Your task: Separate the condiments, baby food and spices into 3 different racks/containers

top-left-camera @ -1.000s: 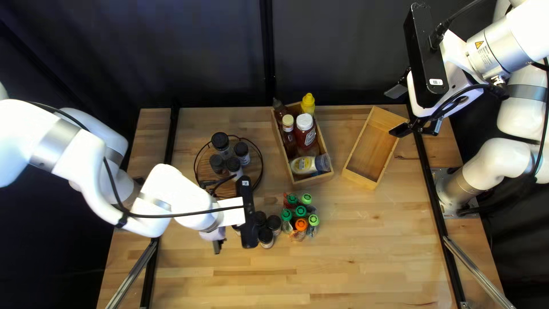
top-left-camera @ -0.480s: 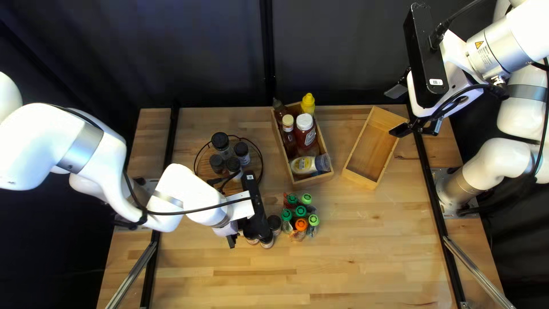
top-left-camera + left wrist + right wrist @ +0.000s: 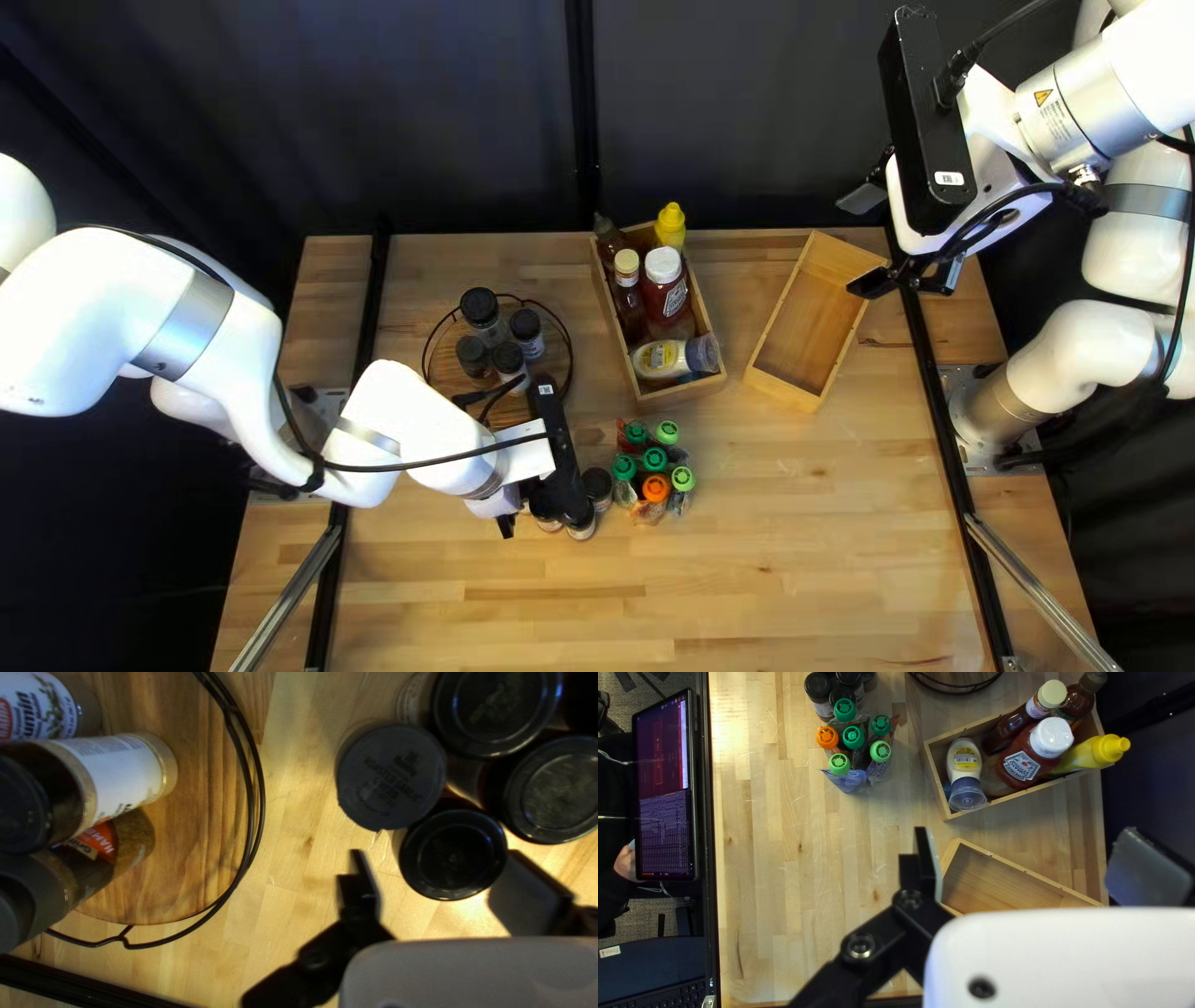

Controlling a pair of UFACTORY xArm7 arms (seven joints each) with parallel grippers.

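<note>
In the top left view, the left claw (image 3: 506,527) hangs low at the lower left of center, over the jars (image 3: 598,488) on the desk (image 3: 797,560). Its own wrist view shows it open, with one black lid (image 3: 453,854) at its mouth, between the fingertips; whether it touches either finger I cannot tell.

The round rack (image 3: 571,361) sits left of center in the top left view, with four black-lidded jars on it. Just right of the jars on the desk, six pouches (image 3: 655,461) stand bunched near the middle, five caps green and one orange.

At upper center, a wooden box (image 3: 685,393) holds the condiment bottles (image 3: 664,293): four are upright or leaning, and a pale one lies across the near end. A second box (image 3: 784,393) sits to its right.

At the upper right, the right claw (image 3: 862,240) is raised, wide open and holding nothing. Its wrist view also shows a person's hand (image 3: 625,862) beside a screen (image 3: 663,784), past the desk's edge.
</note>
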